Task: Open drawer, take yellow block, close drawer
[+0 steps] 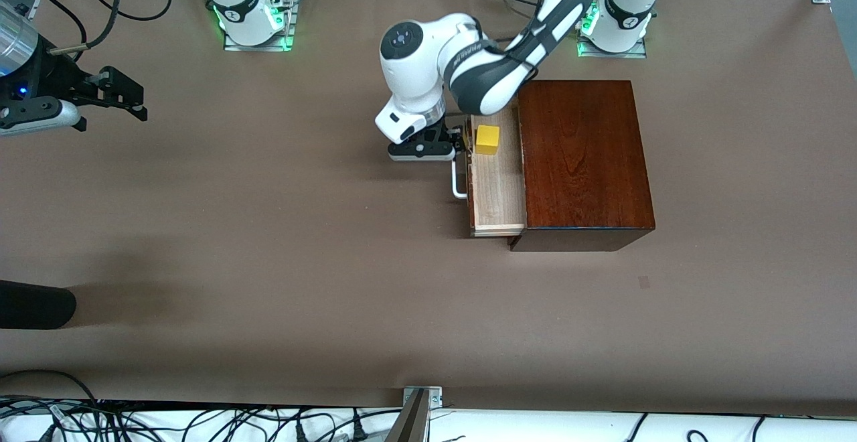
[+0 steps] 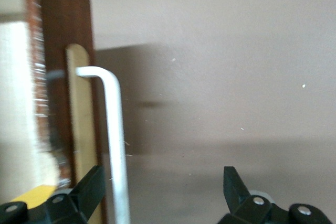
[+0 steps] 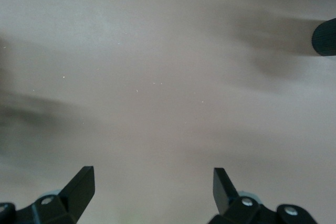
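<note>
- Beside the box, the drawer (image 1: 497,181) is pulled out, exposing the yellow block (image 1: 487,140) for picking.
- Left gripper (image 1: 458,146): jaws spread wide at the handle (image 2: 116,145).
- Right gripper (image 3: 152,184): parked over bare table (image 1: 268,228), jaws wide.

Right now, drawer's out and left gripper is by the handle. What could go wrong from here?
1. The left gripper sits open beside the white handle, with one finger between handle and drawer front. Lifting off carelessly could snag the bar and drag the wooden box.
2. The yellow block lies close to the drawer front and the box's edge, so a descending finger may strike either.
3. The right gripper waits open over bare table, no help steadying.
</note>
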